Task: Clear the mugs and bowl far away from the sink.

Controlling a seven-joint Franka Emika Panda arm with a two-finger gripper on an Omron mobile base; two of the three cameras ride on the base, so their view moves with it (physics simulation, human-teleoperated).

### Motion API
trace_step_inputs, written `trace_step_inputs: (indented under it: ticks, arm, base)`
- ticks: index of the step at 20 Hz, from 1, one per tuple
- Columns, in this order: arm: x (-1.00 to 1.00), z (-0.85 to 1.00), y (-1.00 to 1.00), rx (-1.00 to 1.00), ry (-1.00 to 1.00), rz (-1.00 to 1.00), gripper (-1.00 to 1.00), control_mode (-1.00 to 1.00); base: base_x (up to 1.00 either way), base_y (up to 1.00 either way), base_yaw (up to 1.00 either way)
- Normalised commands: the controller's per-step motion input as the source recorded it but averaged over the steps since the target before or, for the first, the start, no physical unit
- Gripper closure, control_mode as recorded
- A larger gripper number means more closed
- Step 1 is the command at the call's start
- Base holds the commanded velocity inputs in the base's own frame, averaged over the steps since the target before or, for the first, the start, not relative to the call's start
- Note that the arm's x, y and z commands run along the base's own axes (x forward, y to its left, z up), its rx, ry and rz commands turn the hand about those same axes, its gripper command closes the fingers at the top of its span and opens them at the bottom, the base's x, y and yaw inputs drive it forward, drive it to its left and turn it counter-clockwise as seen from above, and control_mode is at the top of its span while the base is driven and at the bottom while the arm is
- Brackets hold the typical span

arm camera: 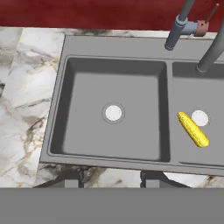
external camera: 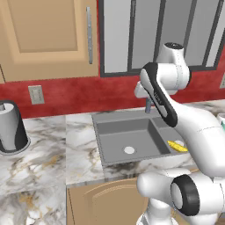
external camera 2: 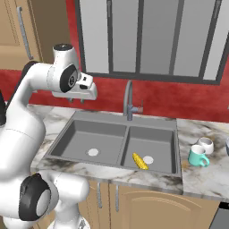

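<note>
Right of the sink (external camera 2: 116,138), teal mug (external camera 2: 197,156) touches squat white mug (external camera 2: 206,144).

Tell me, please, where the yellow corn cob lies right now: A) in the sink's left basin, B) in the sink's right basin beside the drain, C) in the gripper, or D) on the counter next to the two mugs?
B: the corn cob lies on the floor of the right basin of the sink, just beside the round drain.

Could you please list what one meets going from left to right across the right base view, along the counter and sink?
White robot arm → dark grey two-basin sink → curved metal gooseneck faucet → yellow corn cob → teal-green mug.
</note>
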Motion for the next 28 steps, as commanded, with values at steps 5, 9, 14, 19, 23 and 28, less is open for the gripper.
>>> trace_step_inputs:
  ticks: [5, 9, 14, 19, 23, 28]
  arm:
    - [-0.26, 0.00, 0.00, 0.00, -0.05, 0.00, -1.00, -1.00]
    - [-0.61, 0.03, 0.01, 0.00, -0.18, 0.00, -1.00, -1.00]
    - [-0.55, 0.14, 0.00, 0.00, -0.15, -0.02, -1.00, -1.00]
    - [-0.70, 0.39, 0.00, -0.01, -0.03, -0.05, -1.00, -1.00]
    - [-0.72, 0.42, 0.00, -0.01, 0.00, -0.02, -1.00, -1.00]
    - [-0.73, 0.16, 0.00, 0.00, -0.01, 0.00, -1.00, -1.00]
  base:
    - [0.00, 0.00, 0.00]
    - [0.00, 0.00, 0.00]
    - [0.00, 0.00, 0.00]
    - [0.00, 0.00, 0.00]
    - [0.00, 0.00, 0.00]
    - [0.00, 0.00, 0.00]
